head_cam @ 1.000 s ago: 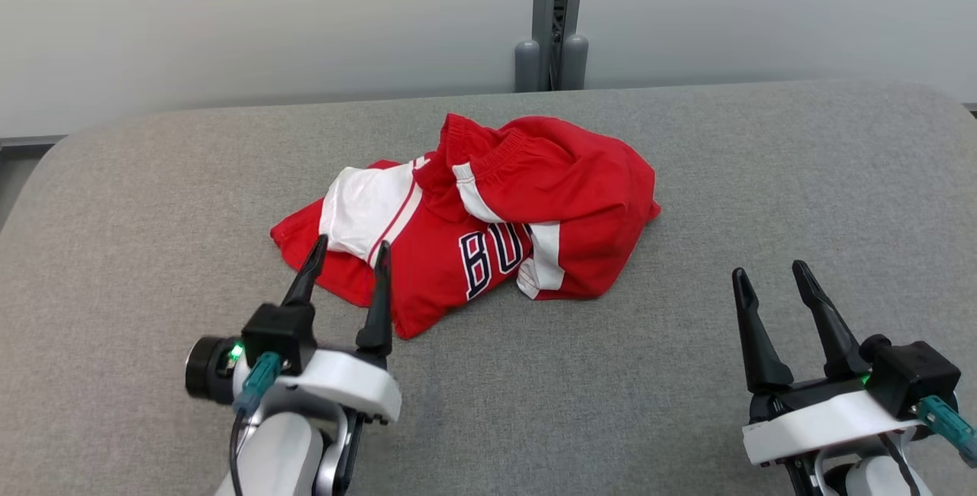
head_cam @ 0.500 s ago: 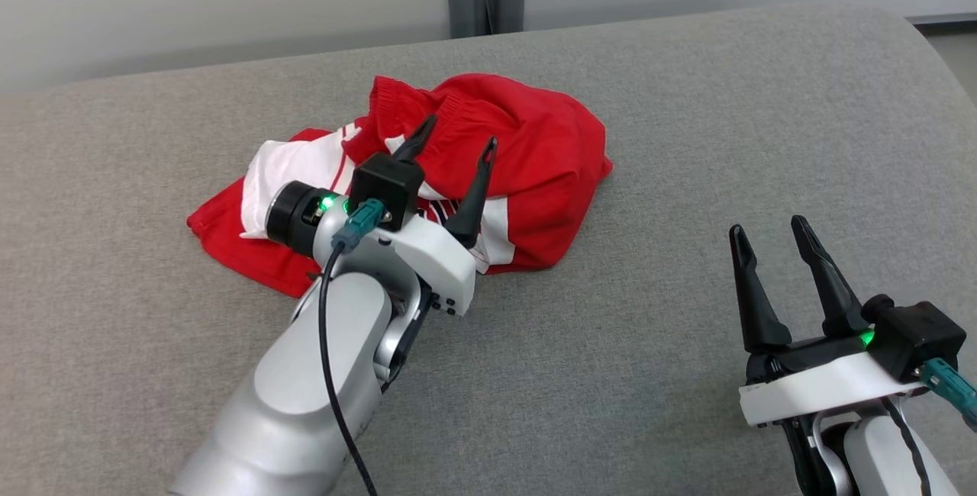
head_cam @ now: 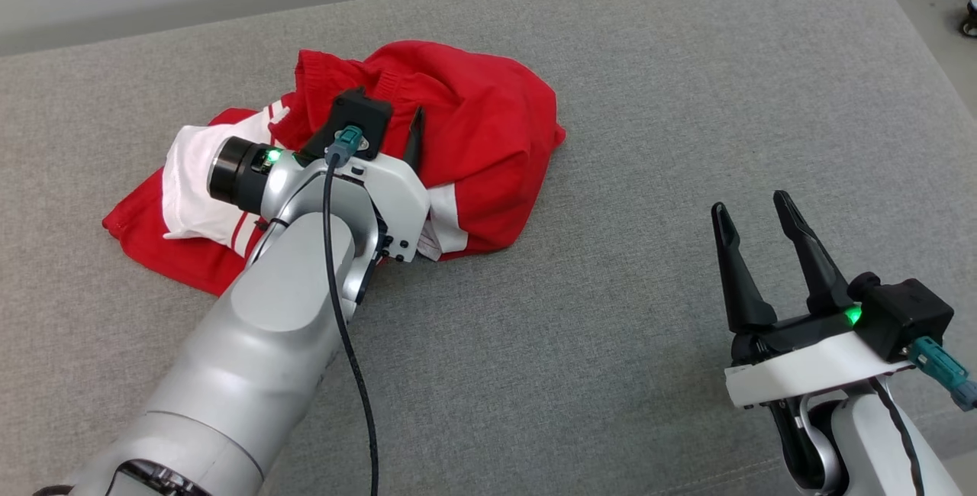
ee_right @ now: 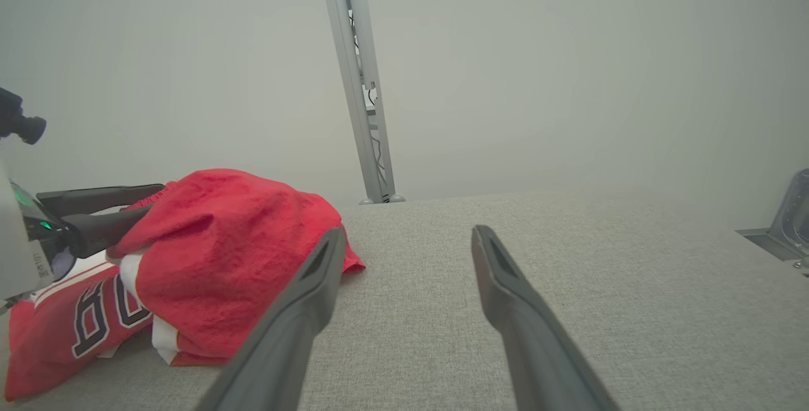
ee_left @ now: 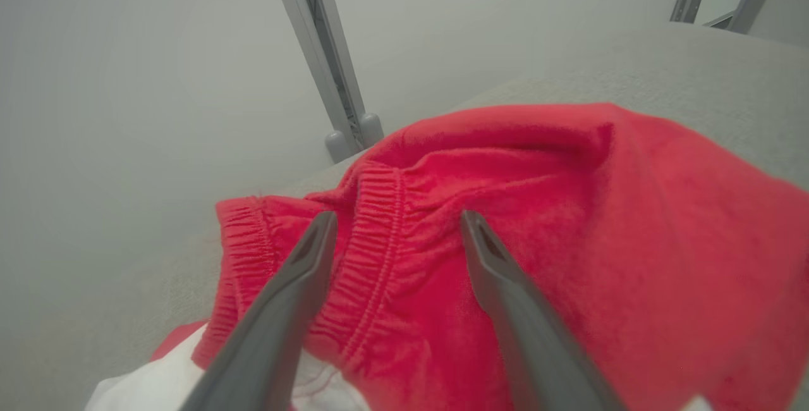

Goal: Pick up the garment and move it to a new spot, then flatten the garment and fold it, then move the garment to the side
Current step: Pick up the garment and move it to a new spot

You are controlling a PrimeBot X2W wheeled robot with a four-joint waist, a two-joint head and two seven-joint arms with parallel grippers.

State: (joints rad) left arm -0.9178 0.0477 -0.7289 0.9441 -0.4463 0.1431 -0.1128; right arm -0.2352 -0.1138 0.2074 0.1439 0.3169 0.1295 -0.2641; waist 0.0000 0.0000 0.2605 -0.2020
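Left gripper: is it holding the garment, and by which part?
Nothing is held. The left gripper is open, straddling the elastic waistband of the garment, not closed on it. The right gripper is open too, apart from the garment.

surf [head_cam: 611,328]: grey fabric, rnd corners | wall [ee_right: 569,50]: pale | post [ee_right: 361,82]: 1, metal, bhd surf

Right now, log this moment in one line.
stage: pre-grasp | left gripper: open, flanking garment waistband | right gripper: open, apart, over grey surface
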